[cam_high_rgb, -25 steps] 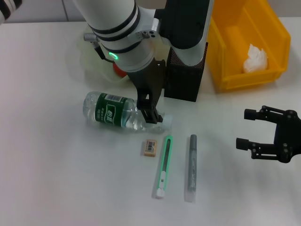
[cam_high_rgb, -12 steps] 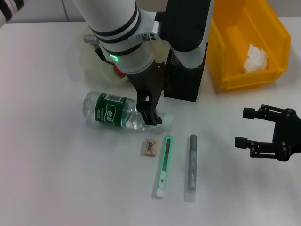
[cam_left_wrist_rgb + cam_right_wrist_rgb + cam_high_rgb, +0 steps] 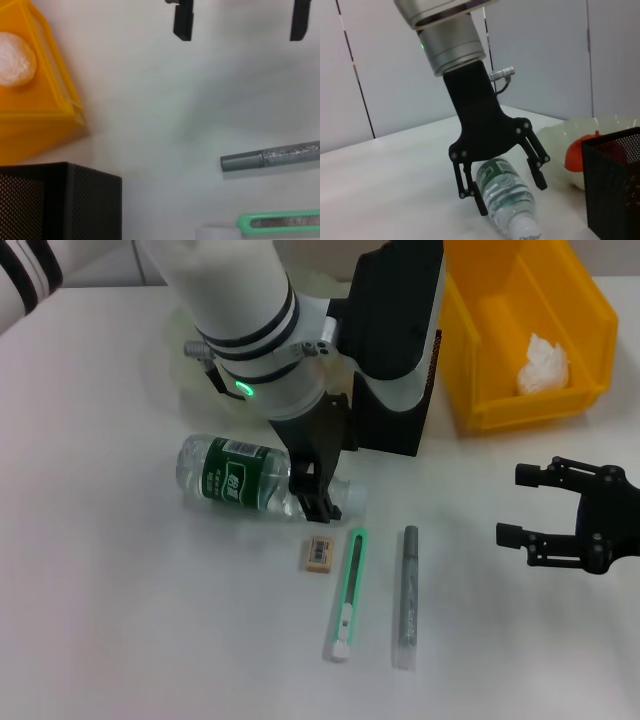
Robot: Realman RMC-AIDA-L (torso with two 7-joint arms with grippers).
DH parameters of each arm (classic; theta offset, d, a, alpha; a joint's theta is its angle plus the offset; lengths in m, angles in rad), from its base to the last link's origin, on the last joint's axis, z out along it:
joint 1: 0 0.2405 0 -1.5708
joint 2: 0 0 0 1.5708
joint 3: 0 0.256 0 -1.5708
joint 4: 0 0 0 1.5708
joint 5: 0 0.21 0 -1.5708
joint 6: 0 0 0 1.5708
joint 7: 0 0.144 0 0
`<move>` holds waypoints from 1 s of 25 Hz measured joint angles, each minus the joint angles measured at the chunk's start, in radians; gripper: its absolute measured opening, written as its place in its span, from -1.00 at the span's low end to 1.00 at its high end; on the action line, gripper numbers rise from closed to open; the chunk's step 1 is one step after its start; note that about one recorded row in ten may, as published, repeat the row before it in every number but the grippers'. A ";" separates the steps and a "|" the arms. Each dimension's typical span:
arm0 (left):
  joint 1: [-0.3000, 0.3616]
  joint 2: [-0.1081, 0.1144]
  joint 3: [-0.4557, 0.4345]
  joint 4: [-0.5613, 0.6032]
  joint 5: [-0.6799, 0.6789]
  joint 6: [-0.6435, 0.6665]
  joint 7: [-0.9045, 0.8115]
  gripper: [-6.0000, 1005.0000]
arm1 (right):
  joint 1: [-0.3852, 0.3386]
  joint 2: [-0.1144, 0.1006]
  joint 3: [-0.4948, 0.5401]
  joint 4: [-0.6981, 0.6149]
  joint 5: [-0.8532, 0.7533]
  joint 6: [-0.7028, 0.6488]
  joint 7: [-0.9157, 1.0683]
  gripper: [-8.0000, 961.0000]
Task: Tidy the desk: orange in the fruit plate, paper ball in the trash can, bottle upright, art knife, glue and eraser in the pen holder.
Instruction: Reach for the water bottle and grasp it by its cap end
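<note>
Left end effector (image 3: 312,492) hovers above the lying bottle (image 3: 262,480) near its neck, fingers spread — moving lower; right end effector (image 3: 560,516) waits open. Right wrist view: fingers (image 3: 538,172) above the bottle (image 3: 509,195), not gripping.

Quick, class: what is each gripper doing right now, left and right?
Left gripper: open, fingers above the lying bottle near its neck, not clamped.
Right gripper: open, holding nothing, hovering over the table.
</note>
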 joint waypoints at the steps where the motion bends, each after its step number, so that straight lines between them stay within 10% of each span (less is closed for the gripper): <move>1: 0.002 0.000 0.005 -0.006 -0.005 -0.007 0.001 0.56 | 0.000 0.000 -0.002 0.000 0.000 0.005 0.000 0.73; 25: 0.016 0.000 0.084 -0.108 -0.034 -0.142 0.024 0.54 | 0.018 0.003 -0.053 0.024 -0.002 0.059 -0.005 0.74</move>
